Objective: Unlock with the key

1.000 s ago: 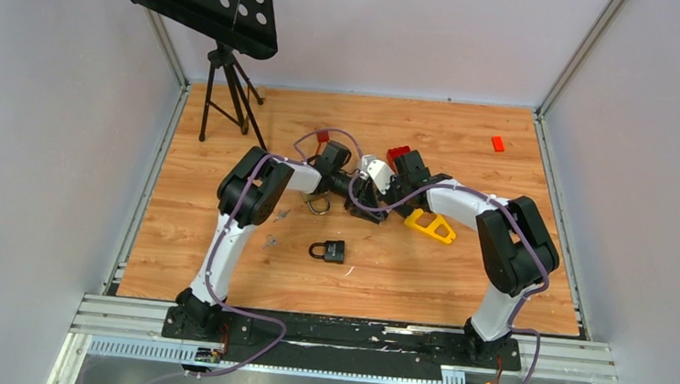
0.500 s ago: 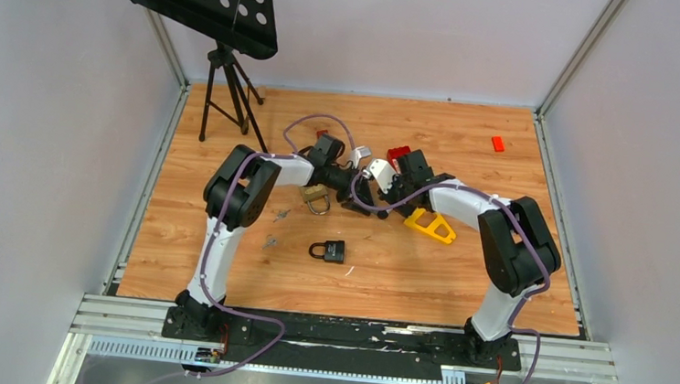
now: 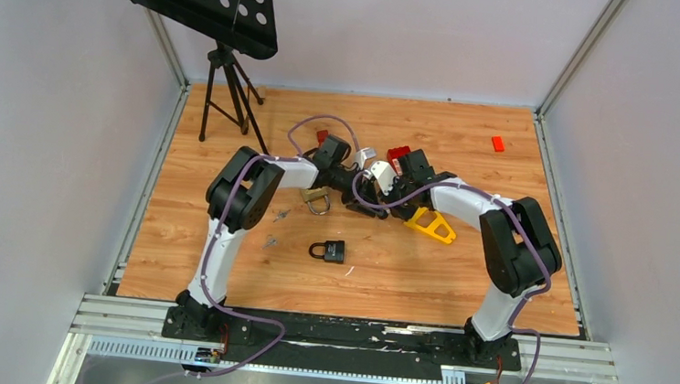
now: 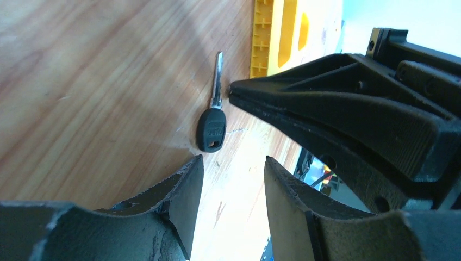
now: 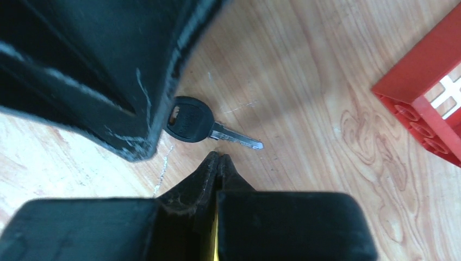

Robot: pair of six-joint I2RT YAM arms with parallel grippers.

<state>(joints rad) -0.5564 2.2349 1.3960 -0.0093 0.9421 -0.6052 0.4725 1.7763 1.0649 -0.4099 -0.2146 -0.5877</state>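
Your left end effector (image 4: 232, 163) has its fingers apart and holds nothing. The right end effector (image 5: 218, 160) is pinched together, tip just beside the key (image 4: 211, 129), which lies flat on the table (image 4: 81, 81). I'd say you're at pickup: straddle the key's black head, close, then probably head for the black padlock (image 3: 328, 251).

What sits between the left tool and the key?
Only bare wood of the table lies between the left tool and the key; the left wrist view shows it.
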